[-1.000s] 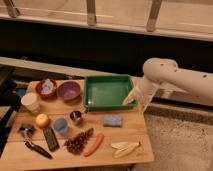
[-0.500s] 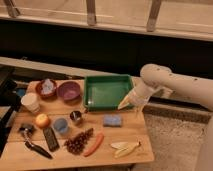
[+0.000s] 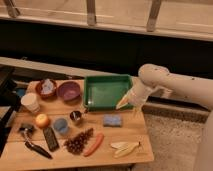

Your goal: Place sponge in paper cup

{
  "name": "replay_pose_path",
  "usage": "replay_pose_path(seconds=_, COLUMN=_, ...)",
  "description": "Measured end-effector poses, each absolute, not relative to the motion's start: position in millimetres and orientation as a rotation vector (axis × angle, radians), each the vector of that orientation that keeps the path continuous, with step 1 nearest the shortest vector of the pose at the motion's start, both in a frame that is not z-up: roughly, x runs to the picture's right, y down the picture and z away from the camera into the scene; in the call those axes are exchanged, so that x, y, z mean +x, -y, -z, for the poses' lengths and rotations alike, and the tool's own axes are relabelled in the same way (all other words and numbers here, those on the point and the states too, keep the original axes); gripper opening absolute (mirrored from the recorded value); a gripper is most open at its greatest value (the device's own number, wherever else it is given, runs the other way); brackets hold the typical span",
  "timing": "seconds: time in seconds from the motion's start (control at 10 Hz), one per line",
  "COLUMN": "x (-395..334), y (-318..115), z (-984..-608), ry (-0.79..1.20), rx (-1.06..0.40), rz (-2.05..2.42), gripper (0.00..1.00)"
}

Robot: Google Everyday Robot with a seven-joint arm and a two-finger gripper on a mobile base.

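Camera view: looks down on a wooden table [image 3: 131,131] with a pale, smooth top.

Sponge [image 3: 113,120]: small, flat, light-blue rectangle, soft-looking. Lies on bare wood near the table's middle, at 6 o'clock from the green tray [image 3: 102,92]. Untouched, well apart from the paper cup [image 3: 31,102].

Paper cup: plain cream, tapered, upright, mouth up, near the table's 9 o'clock edge. Cannot make out any print on it.

Gripper [image 3: 121,104]: hangs over the tray's 4 o'clock corner, at 1 o'clock from the sponge. Pale yellowish fingers slant toward 7 o'clock, spread apart, grasping nothing. Sits at the end of a white, rounded arm [image 3: 170,82] reaching in from 3 o'clock.

Green tray: shallow, rectangular, glossy plastic look, raised rim.

At 9 o'clock from the tray, a round purple bowl [image 3: 69,91]. At 9 o'clock from the sponge, a small shiny metal cup [image 3: 76,117], then a short blue cup [image 3: 61,126] at its 8 o'clock. Along the 6 o'clock edge, a long orange-red piece [image 3: 93,144] and pale yellow curved strips [image 3: 125,148].
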State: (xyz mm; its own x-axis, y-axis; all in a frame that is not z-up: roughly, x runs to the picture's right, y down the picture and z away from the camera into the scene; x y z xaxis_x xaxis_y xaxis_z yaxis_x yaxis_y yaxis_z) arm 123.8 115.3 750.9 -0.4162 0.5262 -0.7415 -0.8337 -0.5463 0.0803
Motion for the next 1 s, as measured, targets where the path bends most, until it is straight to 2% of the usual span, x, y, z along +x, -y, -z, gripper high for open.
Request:
replay_pose_path(seconds=0.5, x=83, y=-123, z=-785, ry=-0.437, rx=-0.733, rz=-1.937, gripper=0.65)
replay_pose_path(seconds=1.0, x=82, y=-141, z=-815, ry=-0.461, rx=-0.762, rz=-1.889, gripper=0.65)
